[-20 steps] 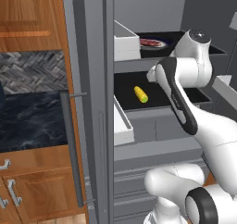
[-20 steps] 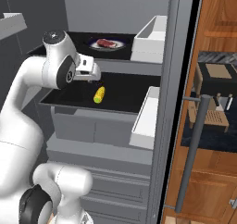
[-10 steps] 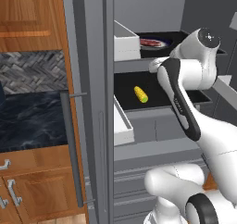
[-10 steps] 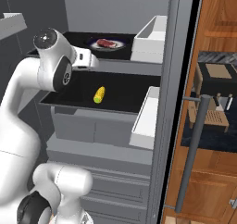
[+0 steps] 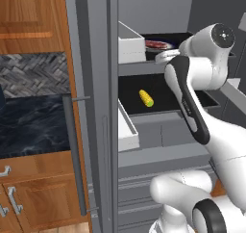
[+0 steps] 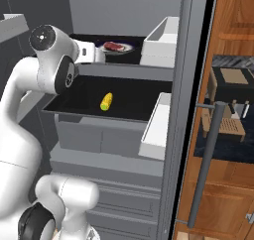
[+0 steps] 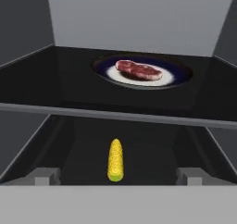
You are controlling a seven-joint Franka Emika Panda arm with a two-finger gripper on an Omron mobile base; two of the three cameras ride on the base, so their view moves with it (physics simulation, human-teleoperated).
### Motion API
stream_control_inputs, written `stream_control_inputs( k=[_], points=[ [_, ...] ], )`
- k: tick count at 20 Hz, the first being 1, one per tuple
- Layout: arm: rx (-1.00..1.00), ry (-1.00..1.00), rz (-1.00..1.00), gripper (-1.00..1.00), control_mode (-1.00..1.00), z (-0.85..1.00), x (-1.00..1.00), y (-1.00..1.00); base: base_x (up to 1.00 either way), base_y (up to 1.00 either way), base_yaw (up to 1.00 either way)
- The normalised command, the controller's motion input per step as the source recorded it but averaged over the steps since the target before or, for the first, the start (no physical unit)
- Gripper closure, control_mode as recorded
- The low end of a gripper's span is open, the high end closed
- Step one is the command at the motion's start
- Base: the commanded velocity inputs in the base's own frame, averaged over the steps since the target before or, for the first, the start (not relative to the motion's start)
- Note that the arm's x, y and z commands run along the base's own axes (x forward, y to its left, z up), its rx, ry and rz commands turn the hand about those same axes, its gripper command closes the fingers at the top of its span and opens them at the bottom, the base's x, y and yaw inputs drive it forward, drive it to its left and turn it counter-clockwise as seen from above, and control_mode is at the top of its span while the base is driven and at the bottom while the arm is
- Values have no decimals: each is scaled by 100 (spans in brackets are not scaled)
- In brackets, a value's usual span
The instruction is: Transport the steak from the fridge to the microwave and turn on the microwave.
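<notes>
The steak point(image 7: 138, 70) lies on a dark-rimmed plate point(image 7: 178, 72) on the upper black shelf of the open fridge point(image 5: 91, 107). It also shows as a small dark red piece, the steak point(image 5: 156, 44) in the left base view and the steak point(image 6: 115, 46) in the right one. My gripper point(image 7: 117, 177) is open, its fingertips point(image 7: 45, 176) wide apart with nothing between them. It hovers in front of the shelf's edge, short of the plate, and the hand point(image 6: 92, 53) is level with that shelf. The microwave is out of view.
A yellow corn cob point(image 7: 115, 160) lies on the lower black shelf point(image 6: 74, 102). White bins point(image 5: 129, 42) point(image 6: 156, 127) hang on the door side. The fridge's bar handle point(image 5: 72, 150) and wooden cupboards point(image 5: 29, 15) are left. A coffee machine point(image 6: 228, 105) stands right.
The arm has lifted the hand from the corn shelf's level up to the upper shelf and closer to the steak's plate. Steak and corn have not moved.
</notes>
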Motion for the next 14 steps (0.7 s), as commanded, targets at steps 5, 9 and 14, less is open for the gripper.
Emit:
stream_control_inputs(
  k=[5, 9, 14],
  points=[
    [0, 0, 0, -100, -100, 29, 21, 0, 0, 0, 0],
    [0, 0, 0, -100, -100, 27, 28, 0, 0, 0, 0],
    [-1, 1, 0, -100, -100, 2, 33, 0, 0, 0, 0]
  ],
)
